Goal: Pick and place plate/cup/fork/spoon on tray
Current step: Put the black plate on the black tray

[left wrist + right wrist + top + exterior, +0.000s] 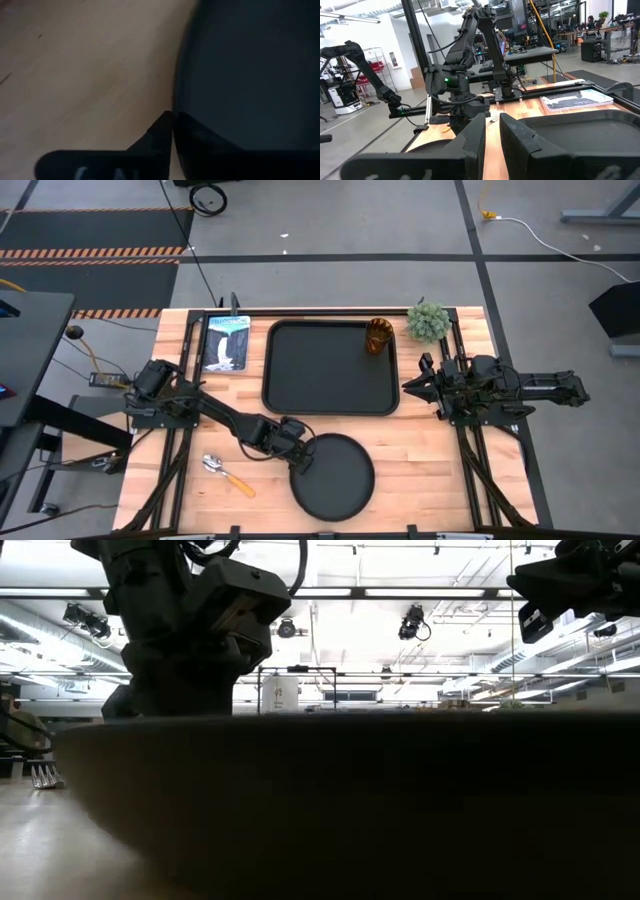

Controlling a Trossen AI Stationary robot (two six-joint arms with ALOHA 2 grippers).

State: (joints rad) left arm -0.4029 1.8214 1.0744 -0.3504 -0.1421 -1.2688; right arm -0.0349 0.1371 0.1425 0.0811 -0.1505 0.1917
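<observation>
Left gripper pinched on left rim of plate, fingers apparently nearly closed around the edge. Tray just beyond, cup standing in far-right corner. Thin edge grip: could slip or tilt, clip tray rim. Spoon lying close by. Right gripper narrow, empty, beside tray.

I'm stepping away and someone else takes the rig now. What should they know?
Left gripper is at the left rim of the plate, which lies on the table near the front edge; its jaws seem closed on the rim.
Right gripper waits raised beside the tray's right edge, jaws slightly apart, empty.
Done: cup stands in the tray, far right corner.
Left: plate, then the spoon lying left of it. Fork not clearly seen.
</observation>
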